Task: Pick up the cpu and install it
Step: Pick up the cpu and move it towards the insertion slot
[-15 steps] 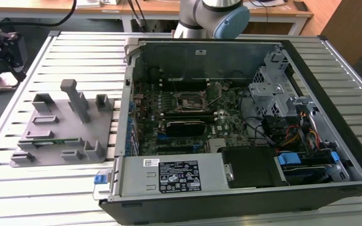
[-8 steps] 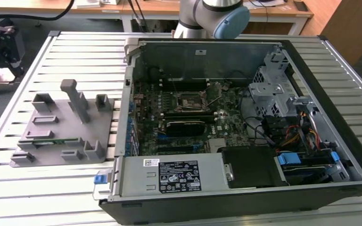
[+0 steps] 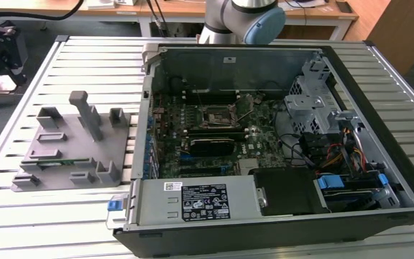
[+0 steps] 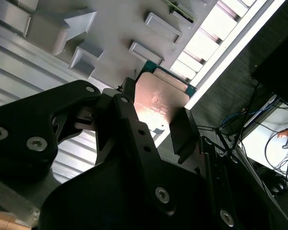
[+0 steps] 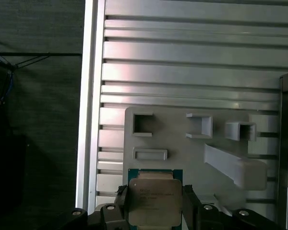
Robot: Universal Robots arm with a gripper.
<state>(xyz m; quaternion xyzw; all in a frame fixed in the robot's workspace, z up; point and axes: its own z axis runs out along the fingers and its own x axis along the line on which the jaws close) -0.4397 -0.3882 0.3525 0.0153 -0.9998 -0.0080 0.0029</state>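
The cpu point(image 5: 155, 199) is a flat silver square with a green rim, and my gripper point(image 5: 155, 211) is shut on its two opposite edges. In the second wrist view the cpu point(image 4: 159, 100) shows a shiny, pink-tinted face between the black fingers point(image 4: 183, 134) of the gripper point(image 4: 156, 124). It hangs in the air above the grey parts fixture point(image 5: 182, 143). In the exterior view the gripper point(image 3: 0, 81) is at the upper left, beyond the table's edge. The square black socket point(image 3: 218, 114) lies on the motherboard inside the open computer case point(image 3: 379, 178).
The grey fixture point(image 3: 70, 156) lies on the slatted table point(image 3: 92, 65), left of the case in the exterior view, with raised posts and a green memory stick point(image 3: 56, 161). Inside the case are a drive cage point(image 3: 315, 102), cables and a power supply point(image 3: 200, 200). The arm's base point(image 3: 239, 21) stands behind it.
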